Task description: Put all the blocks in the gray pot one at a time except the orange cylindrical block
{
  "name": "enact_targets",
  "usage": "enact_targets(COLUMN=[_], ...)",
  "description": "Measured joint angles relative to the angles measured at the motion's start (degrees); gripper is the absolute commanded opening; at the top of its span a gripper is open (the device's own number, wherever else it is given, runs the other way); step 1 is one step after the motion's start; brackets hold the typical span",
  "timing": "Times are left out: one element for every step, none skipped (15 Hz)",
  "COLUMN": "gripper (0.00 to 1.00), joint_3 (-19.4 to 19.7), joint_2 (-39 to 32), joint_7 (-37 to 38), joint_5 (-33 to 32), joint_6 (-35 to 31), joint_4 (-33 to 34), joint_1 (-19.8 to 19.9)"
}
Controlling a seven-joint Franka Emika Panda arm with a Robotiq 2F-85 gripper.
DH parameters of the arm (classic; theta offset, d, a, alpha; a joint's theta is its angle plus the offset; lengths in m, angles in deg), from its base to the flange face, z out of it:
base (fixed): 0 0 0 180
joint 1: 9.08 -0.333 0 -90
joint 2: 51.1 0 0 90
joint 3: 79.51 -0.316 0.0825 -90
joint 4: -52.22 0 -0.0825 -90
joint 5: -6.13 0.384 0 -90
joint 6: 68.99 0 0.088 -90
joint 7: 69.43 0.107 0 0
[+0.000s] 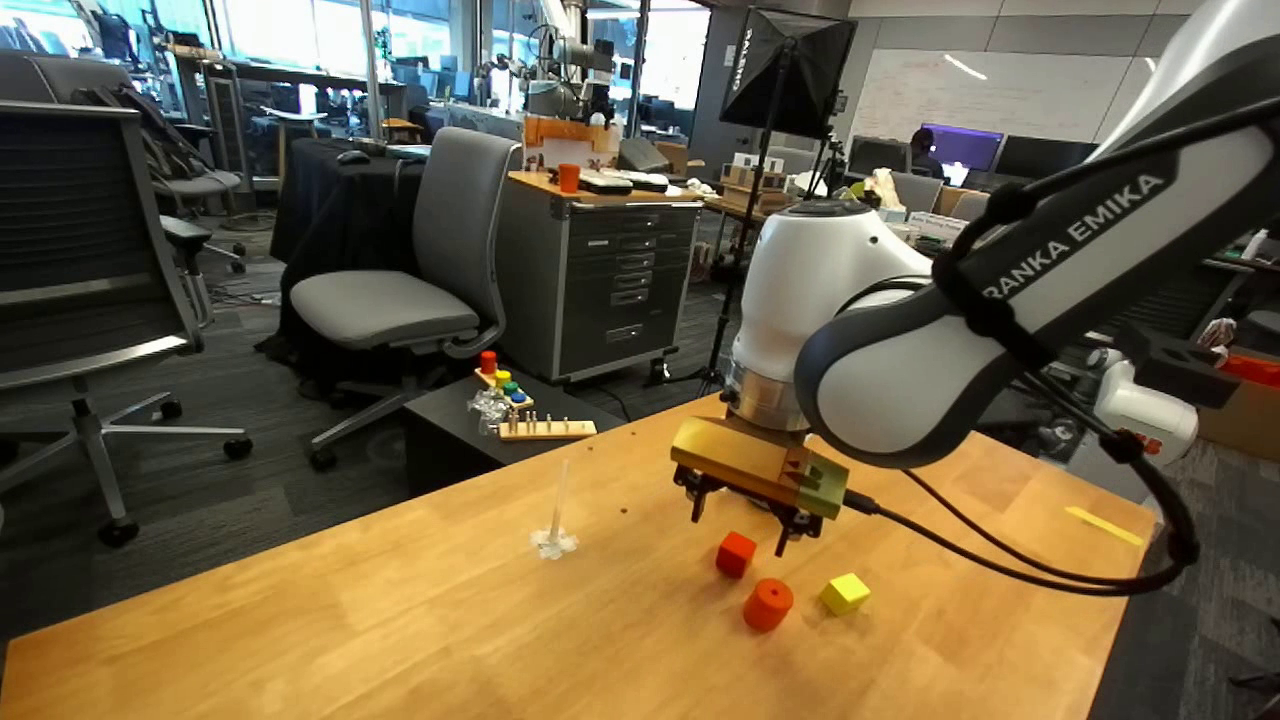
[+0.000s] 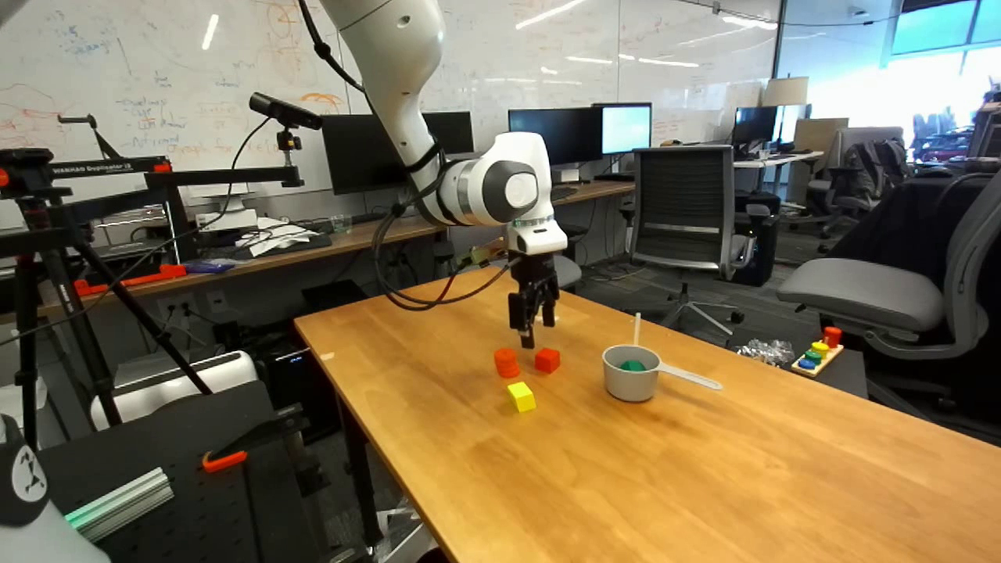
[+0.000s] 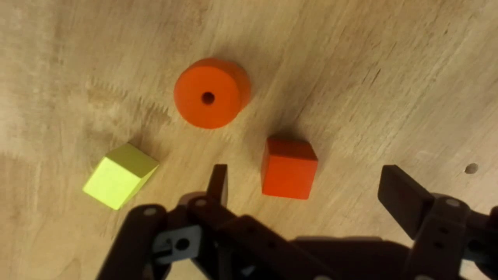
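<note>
1. Gray pot (image 2: 628,385): upright on the wooden table (image 1: 400,610); its handle (image 2: 692,377) extends toward the right of an exterior view.
2. Dark green block (image 2: 633,365): located inside the gray pot; its lower part is hidden by the wall.
3. Red block (image 3: 290,177): rests on the wooden table, outside the gray pot. In the wrist view it lies between the two fingers.
4. Orange cylindrical block (image 3: 206,111): stands upright on the wooden table, near the red block and apart from it. A round hole shows in its top face.
5. Yellow block (image 3: 114,182): rests on the wooden table, apart from the other blocks. In the wrist view it lies outside the span of the fingers.
6. Gripper (image 3: 304,181): points downward above the wooden table. Its fingers (image 3: 404,200) are set wide apart; table surface is visible between each finger and the red block.
7. Robot arm (image 2: 399,62): carries the gripper; visible in both exterior views.
8. Thin rod (image 1: 560,505): upright on the wooden table; in an exterior view its top shows behind the gray pot.
9. Stacking toy (image 1: 503,379): sits on a low dark stand (image 1: 455,450) beyond the table edge, beside a pegged board (image 1: 547,429).
10. Surroundings: gray chair (image 1: 385,305), drawer cabinet (image 1: 600,300), whiteboard (image 2: 500,78).
</note>
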Motion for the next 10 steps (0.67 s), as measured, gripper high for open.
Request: enact_targets(gripper=[1.00, 1.00, 1.00, 1.00, 1.00, 1.00, 1.00, 1.00, 1.00, 1.00], joint_3=[0.1, 0.1, 0.1, 0.1, 0.0, -0.1, -0.2, -0.3, -0.4, -0.4], joint_2=[0.3, 0.4, 0.4, 0.4, 0.3, 0.1, -0.1, -0.3, -0.5, -0.7], joint_7=[0.0, 0.0, 0.0, 0.0, 0.0, 0.0, 0.0, 0.0, 0.0, 0.0], joint_5=[0.0, 0.0, 0.0, 0.0, 0.0, 0.0, 0.0, 0.0, 0.0, 0.0], joint_6=[0.0, 0.0, 0.0, 0.0, 0.0, 0.0, 0.0, 0.0, 0.0, 0.0], joint_4=[-0.4, -0.5, -0.5, -0.5, -0.5, -0.5, -0.4, -0.4, -0.4, -0.3], joint_1=[0.2, 0.4, 0.6, 0.6, 0.6, 0.6, 0.6, 0.6, 0.6, 0.6])
